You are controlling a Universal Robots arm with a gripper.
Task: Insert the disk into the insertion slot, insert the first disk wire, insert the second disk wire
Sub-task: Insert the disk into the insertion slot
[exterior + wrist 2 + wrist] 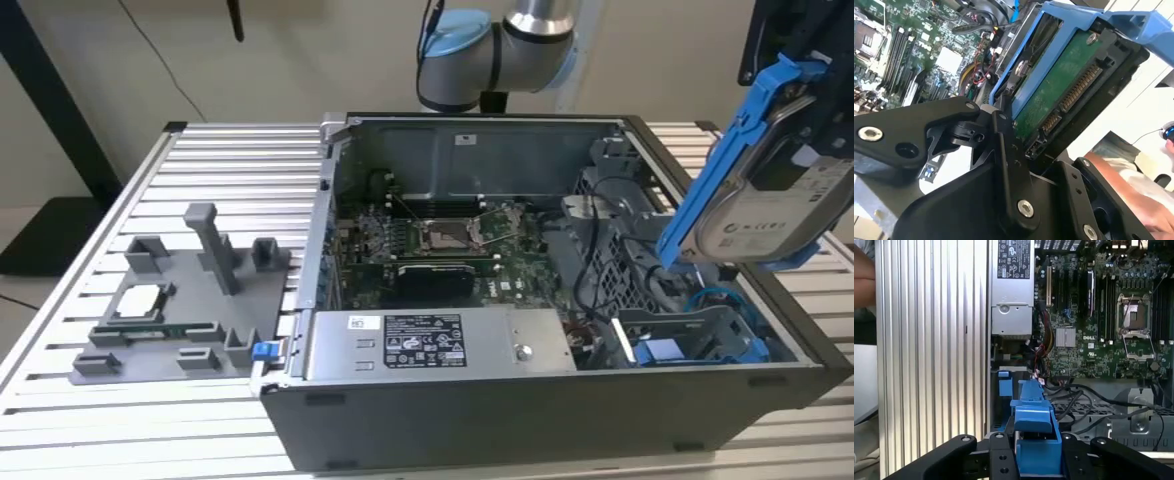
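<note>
The worktop (134, 420) carries the opened computer case (534, 400), its insertion slot (694, 340) at the exterior view's right. I judge step one is in hand: my jaws clamp the disk (781, 205), tilted above that slot, well clear. Seating it calls for squaring carrier to rails.

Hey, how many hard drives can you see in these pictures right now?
1. The disk is held by the gripper above the insertion slot, at the exterior view's right. Others may be hidden inside the case.
</note>
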